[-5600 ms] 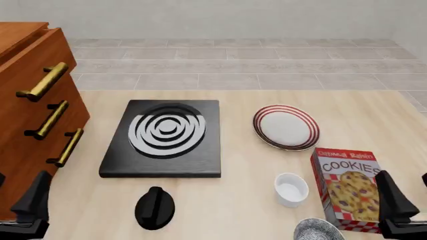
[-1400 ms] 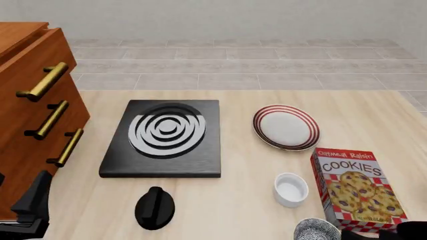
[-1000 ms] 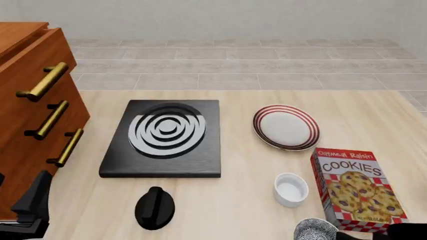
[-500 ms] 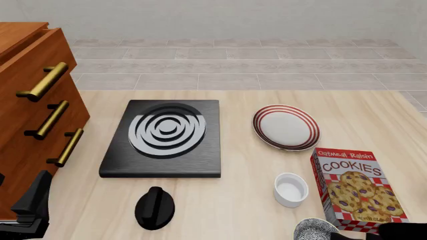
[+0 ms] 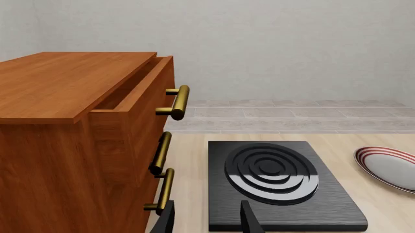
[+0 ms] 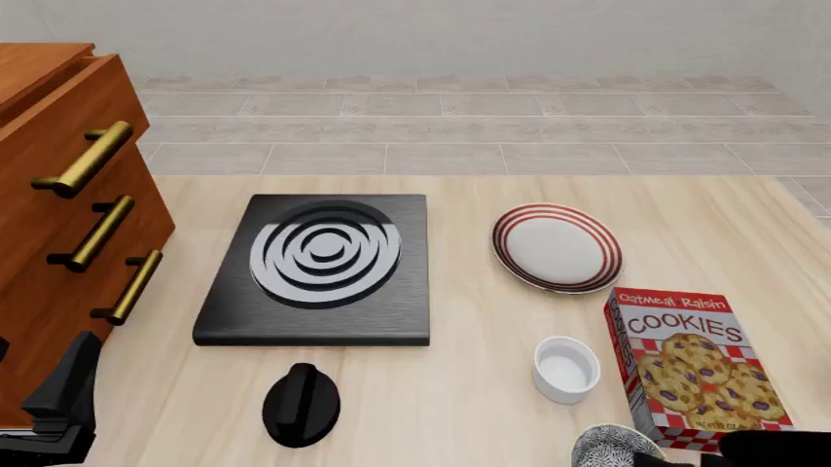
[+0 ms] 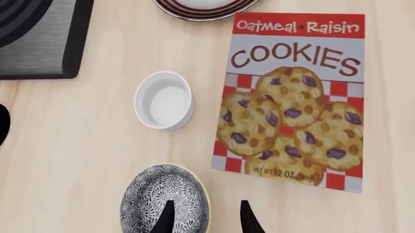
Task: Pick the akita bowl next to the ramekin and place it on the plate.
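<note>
Speckled black-and-white akita bowl [image 7: 165, 201], small and round, sits upright on the pale wooden table [image 6: 454, 389] at its near edge, only its far rim showing at the bottom of the front view [image 6: 616, 449]. In the right wrist view the right gripper [image 7: 204, 218] straddles the bowl's rim: one dark fingertip [image 7: 166, 216] lies over the bowl's inside, the other over bare table just beside it. The jaws are spread apart and grasp nothing. Whether either finger touches the rim cannot be told.

Just beyond the bowl stands the plain white ramekin [image 6: 566, 369], a straight-sided cup with a thick rim, upright and empty, near the bowl but apart from it. Beside both, on the right, lies a flat red-and-white box of oatmeal raisin cookies [image 6: 692, 368]. Farther back rests the round white plate with red rings [image 6: 556, 247], just past the box's far end.

To the plate's left is a black square stove with white concentric rings [image 6: 318, 269], and in front of it a black round knob [image 6: 302, 404]. A brown wooden cabinet with brass handles [image 6: 78, 204] stands at the table's left edge, its top drawer slightly pulled out. The left gripper [image 5: 206, 221] is near the cabinet's lower handles, its jaws parted and empty.
</note>
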Robot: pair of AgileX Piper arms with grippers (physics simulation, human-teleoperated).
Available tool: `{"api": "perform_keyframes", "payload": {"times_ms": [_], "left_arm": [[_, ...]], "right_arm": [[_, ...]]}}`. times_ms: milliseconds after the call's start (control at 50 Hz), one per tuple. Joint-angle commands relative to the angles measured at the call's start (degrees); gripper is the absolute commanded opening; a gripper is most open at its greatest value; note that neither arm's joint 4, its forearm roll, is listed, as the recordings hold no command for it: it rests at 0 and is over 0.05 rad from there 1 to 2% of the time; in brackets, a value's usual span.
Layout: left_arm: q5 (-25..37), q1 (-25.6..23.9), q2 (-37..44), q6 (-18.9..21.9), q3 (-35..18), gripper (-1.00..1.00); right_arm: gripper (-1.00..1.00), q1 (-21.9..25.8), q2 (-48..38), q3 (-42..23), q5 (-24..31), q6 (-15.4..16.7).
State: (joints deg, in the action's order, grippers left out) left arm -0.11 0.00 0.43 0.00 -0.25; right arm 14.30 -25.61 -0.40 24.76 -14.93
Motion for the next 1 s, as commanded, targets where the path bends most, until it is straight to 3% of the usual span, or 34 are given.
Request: {"api": "perform_keyframes", "payload": {"times_ms": [20, 1000], "left_arm": [[0.00, 0.00, 0.00, 0.00, 0.00, 1.00], [0.00, 0.00, 0.00, 0.00, 0.00, 1.00]], "right_arm": [[1.00, 0.50, -2.56, 0.39, -2.40, -0.09], [1.00, 1.74, -6.83, 0.39, -3.80, -0.27]]}}
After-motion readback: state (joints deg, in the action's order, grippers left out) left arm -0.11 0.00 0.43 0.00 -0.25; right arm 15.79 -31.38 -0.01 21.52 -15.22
